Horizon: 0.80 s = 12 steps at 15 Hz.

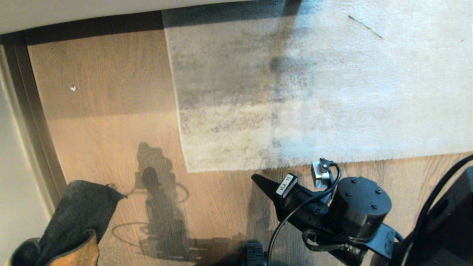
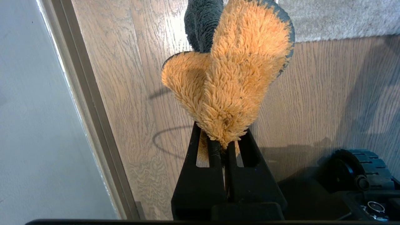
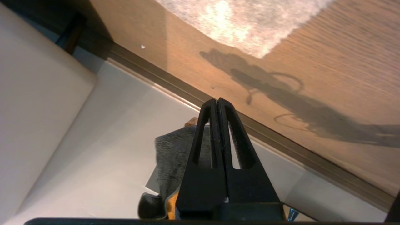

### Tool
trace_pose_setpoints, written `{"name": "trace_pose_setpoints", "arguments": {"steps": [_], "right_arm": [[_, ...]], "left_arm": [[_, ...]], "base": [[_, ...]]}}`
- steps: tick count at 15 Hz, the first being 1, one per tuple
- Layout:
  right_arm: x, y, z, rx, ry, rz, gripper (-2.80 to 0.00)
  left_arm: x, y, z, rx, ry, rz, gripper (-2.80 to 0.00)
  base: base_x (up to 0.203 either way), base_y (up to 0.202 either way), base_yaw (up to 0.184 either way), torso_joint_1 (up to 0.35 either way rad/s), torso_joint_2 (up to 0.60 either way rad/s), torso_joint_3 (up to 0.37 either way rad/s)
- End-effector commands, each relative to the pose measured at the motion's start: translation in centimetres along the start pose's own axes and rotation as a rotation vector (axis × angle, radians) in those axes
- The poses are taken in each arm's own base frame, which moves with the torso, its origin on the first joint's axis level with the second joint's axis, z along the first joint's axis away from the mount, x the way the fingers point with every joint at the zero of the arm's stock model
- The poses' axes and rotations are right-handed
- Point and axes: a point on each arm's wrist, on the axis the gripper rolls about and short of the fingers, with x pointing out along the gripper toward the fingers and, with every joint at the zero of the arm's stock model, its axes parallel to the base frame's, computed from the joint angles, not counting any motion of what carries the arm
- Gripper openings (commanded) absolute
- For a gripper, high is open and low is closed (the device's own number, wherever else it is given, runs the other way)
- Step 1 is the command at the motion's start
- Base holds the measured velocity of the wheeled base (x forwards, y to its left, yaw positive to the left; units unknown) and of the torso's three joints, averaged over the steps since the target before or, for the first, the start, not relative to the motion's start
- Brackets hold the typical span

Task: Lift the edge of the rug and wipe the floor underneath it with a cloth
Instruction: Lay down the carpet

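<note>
Fingers (image 3: 215,106) of the right gripper (image 1: 258,181) are sitting pressed together on nothing just short of the flat rug edge (image 1: 236,168), left gripper (image 2: 225,147) is pinching the cloth (image 2: 231,78), nothing's being lifted or wiped yet.

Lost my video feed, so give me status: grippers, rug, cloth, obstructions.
Left gripper shut on cloth, above floor. Right gripper shut, empty, just short of rug edge. Rug flat, not lifted. Nothing blocking the edge.
</note>
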Motion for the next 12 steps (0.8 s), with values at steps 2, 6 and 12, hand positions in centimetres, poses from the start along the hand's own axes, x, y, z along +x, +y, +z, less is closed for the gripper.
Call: {"name": "trace_pose_setpoints", "arguments": {"steps": [2, 6, 12], "right_arm": [[0.4, -0.6, -0.2, 0.005, -0.015, 0.009, -2.80], [1.3, -3.2, -0.9, -0.122, -0.019, -0.079, -2.80], [4.5, -5.3, 0.2, -0.308, -0.149, -0.125, -2.80]], "left_arm": [[0.0, 0.0, 0.0, 0.000, 0.000, 0.000, -2.80], [0.0, 0.0, 0.0, 0.000, 0.000, 0.000, -2.80], [0.0, 0.0, 0.0, 0.000, 0.000, 0.002, -2.80]], "base": [[0.000, 0.000, 0.000, 0.000, 0.00, 0.000], [0.000, 0.000, 0.000, 0.000, 0.00, 0.000], [0.000, 0.000, 0.000, 0.000, 0.00, 0.000]]}}
